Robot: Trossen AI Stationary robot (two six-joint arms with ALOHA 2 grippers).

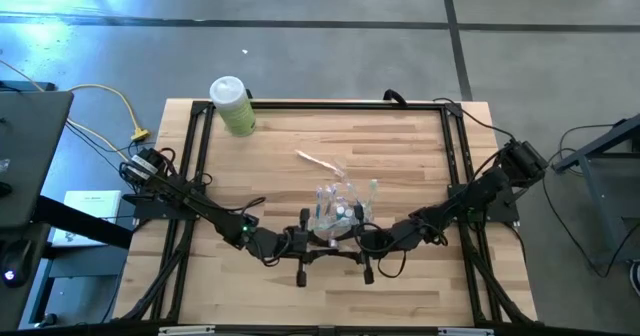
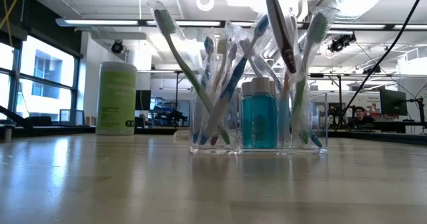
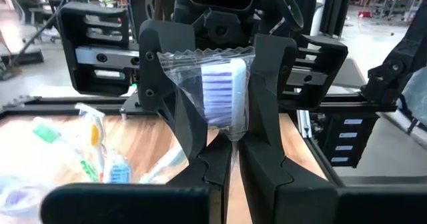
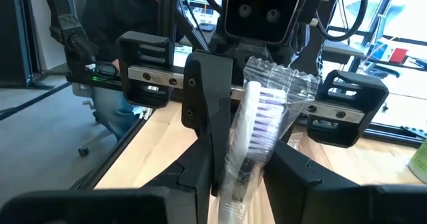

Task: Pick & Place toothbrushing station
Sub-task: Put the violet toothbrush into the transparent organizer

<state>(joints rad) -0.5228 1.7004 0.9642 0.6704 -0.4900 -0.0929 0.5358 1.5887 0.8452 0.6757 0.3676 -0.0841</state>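
A clear organizer [image 1: 340, 214] holding several wrapped toothbrushes and a blue bottle [image 2: 259, 121] stands near the table's middle. My two grippers face each other just on its near side. My left gripper [image 1: 316, 239] is shut on a wrapped toothbrush with purple-white bristles [image 3: 223, 91]. My right gripper [image 1: 357, 239] is shut on a wrapped toothbrush with purple bristles [image 4: 261, 114]. Whether these are two brushes or one, I cannot tell. Another wrapped toothbrush [image 1: 320, 162] lies flat on the table beyond the organizer. My left gripper pinches the wrapped toothbrush between its two fingers [image 3: 167, 97], which lie along the brush. The head in its clear wrapper [image 3: 230, 127] sits between the fingers near their free ends, bristles toward the left of the wrist view. The handle is hidden behind the fingers. My right gripper pinches the wrapped toothbrush between its two fingers [image 4: 203, 124], which lie along the brush. The neck below the head [image 4: 243, 167] runs back between them and the head reaches toward their free ends, tilted a little. The wrapper's crimped end [image 4: 267, 71] sticks out past the head.
A green canister with a white lid [image 1: 232, 106] stands at the table's far left corner and shows in the low view [image 2: 116, 97]. A black frame [image 1: 200, 146] runs along the table's edges. Bare wood lies to the left and right of the organizer.
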